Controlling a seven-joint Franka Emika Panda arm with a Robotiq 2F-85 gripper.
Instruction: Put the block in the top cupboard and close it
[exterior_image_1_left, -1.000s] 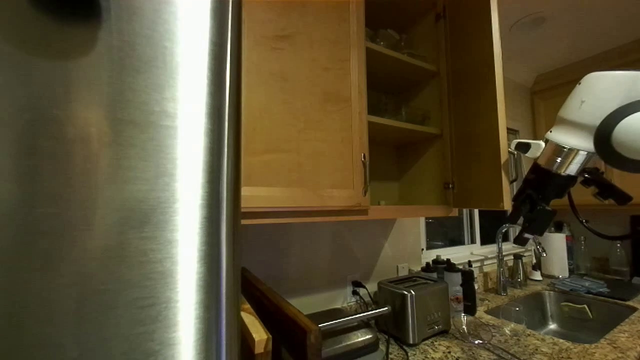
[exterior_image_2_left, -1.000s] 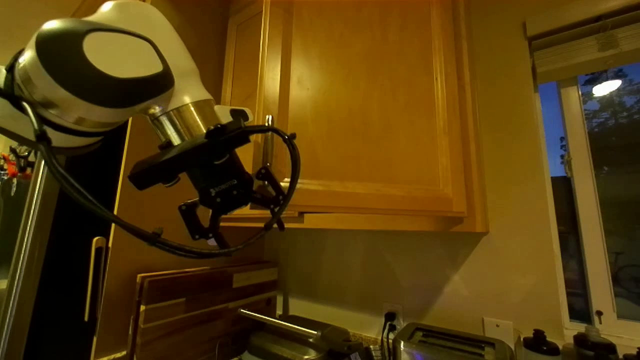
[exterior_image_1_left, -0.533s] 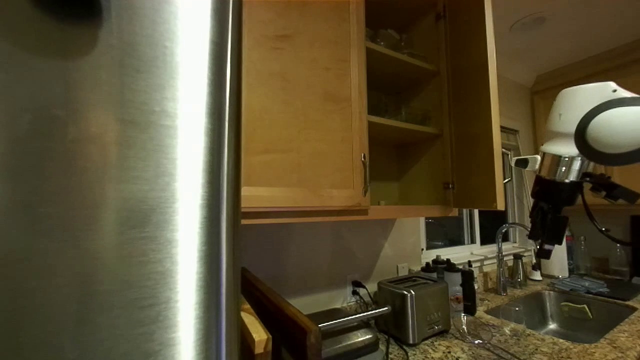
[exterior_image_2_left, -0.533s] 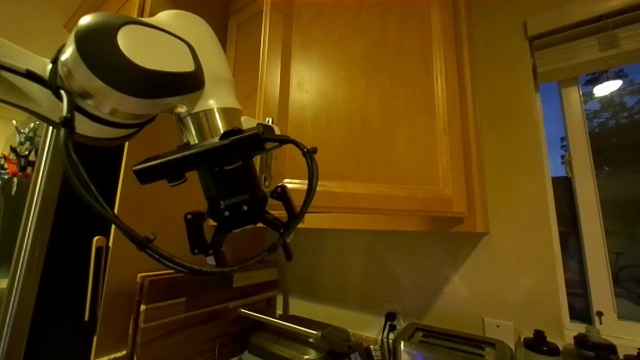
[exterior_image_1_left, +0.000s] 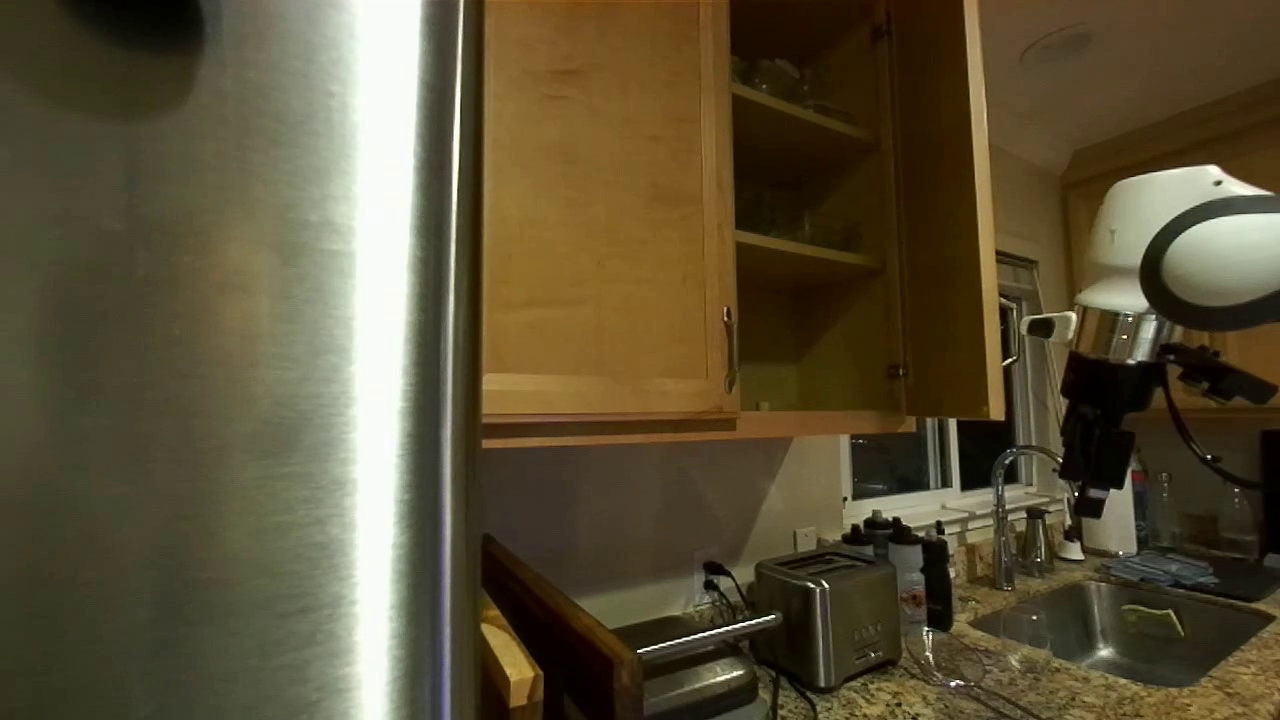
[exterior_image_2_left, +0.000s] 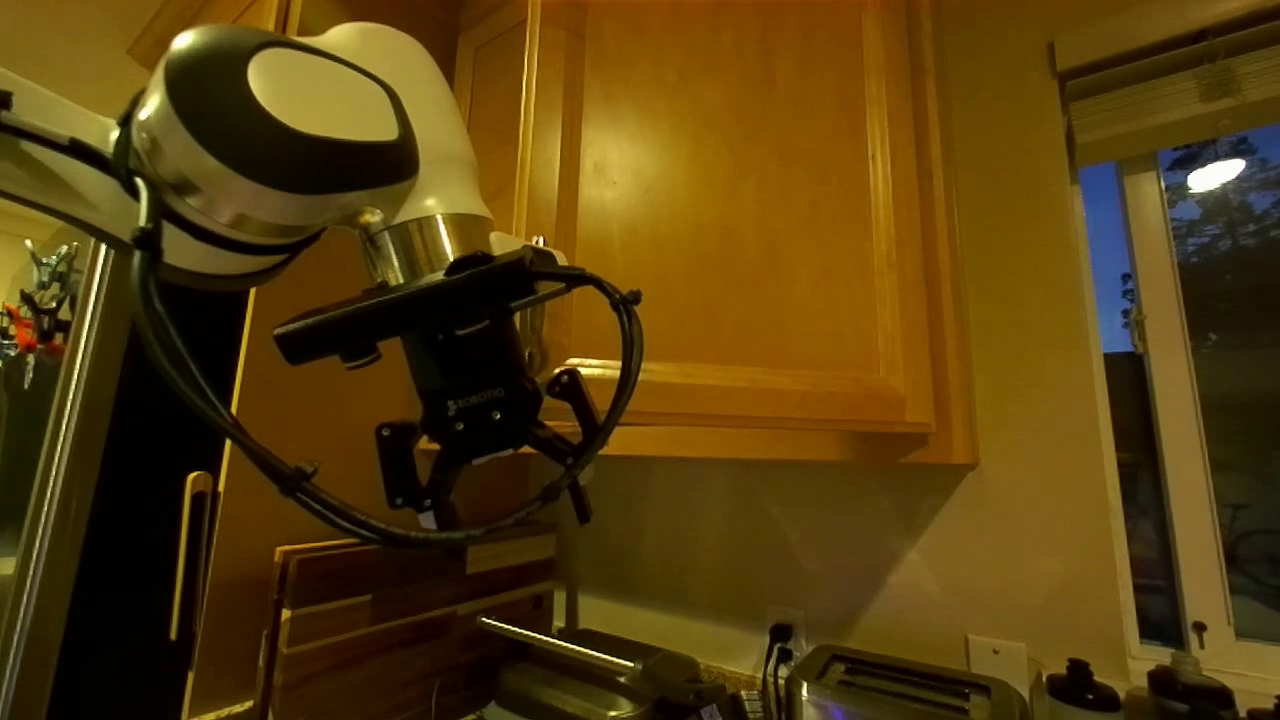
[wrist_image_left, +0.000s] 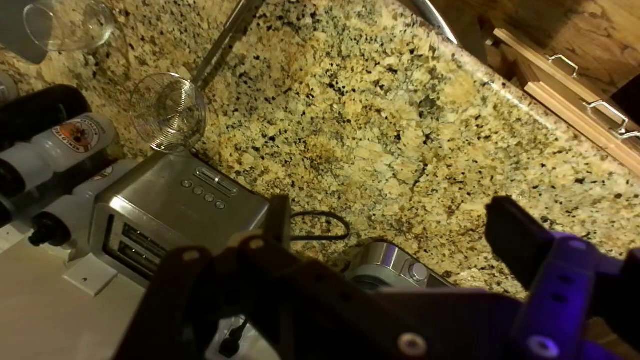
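Honey-coloured and wall-mounted, the top cupboard (exterior_image_1_left: 605, 200) has its left door shut. Its right door (exterior_image_1_left: 945, 220) stands swung outward, exposing the shelves. That door's outer face (exterior_image_2_left: 730, 200) shows in an exterior view. A tiny pale piece (exterior_image_1_left: 763, 406) on the cupboard's floor is too small to tell whether it is the block; otherwise the block is hidden or out of view. My gripper (exterior_image_2_left: 512, 518) points down, fingers wide apart. In an exterior view it hangs right of the open door's edge, apart from it. The wrist view has nothing between its fingers (wrist_image_left: 510, 225).
Beneath the cupboard, a steel toaster (exterior_image_1_left: 830, 620), a press (wrist_image_left: 385, 262) and upright cutting boards (exterior_image_2_left: 400, 610) stand on the granite counter (wrist_image_left: 375, 125). Bottles (wrist_image_left: 75, 140) and a wire strainer (wrist_image_left: 170, 112) are near the toaster. A steel fridge (exterior_image_1_left: 230, 400) fills one side; a faucet (exterior_image_1_left: 1002, 540) rises by the sink.
My gripper has come down and turned from slanted to nearly upright, mostly in the first half second. In an exterior view the open door's free edge has shifted slightly left.
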